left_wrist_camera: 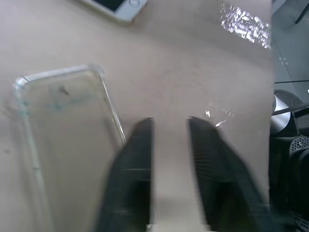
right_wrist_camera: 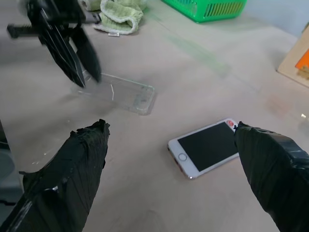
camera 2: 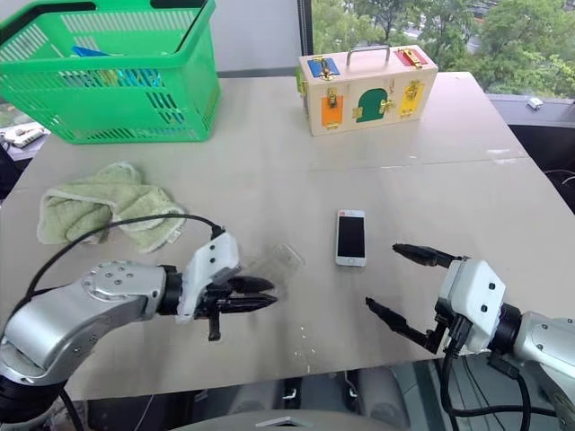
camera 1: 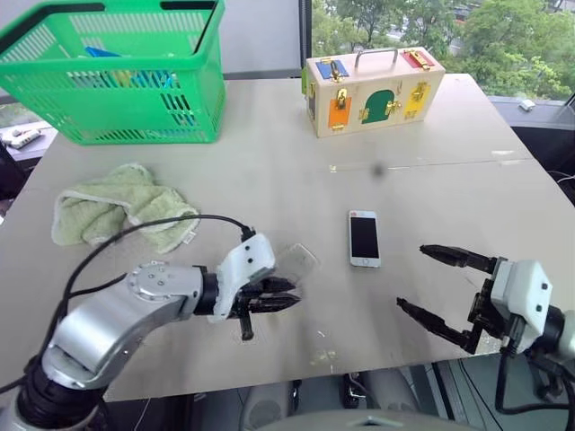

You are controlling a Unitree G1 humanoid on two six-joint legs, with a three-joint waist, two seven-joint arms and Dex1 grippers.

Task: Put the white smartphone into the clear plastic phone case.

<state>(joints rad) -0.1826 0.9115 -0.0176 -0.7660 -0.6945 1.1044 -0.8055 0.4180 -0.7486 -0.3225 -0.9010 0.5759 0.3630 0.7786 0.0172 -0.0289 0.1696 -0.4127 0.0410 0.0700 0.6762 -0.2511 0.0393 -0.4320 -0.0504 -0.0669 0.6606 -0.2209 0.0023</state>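
The left gripper [camera 1: 280, 296] hung nearest the camera at the front of the table [camera 1: 269, 153], its two black fingers a narrow gap apart and grasping nothing. The clear plastic phone case [camera 1: 296, 262] lay flat on the table just beside those fingertips; whether they touched its edge could not be told. The right gripper [camera 1: 431, 283] stood at the front right, spread wide and empty. Between the two grippers, the white smartphone [camera 1: 364, 238] lay face up, apart from the case and outside it, with bare table around it. Farther back stood a green basket [camera 1: 121, 76] at the left and a wooden latch box [camera 1: 373, 90] right of centre. A crumpled green cloth [camera 1: 121, 214] lay left of the case.
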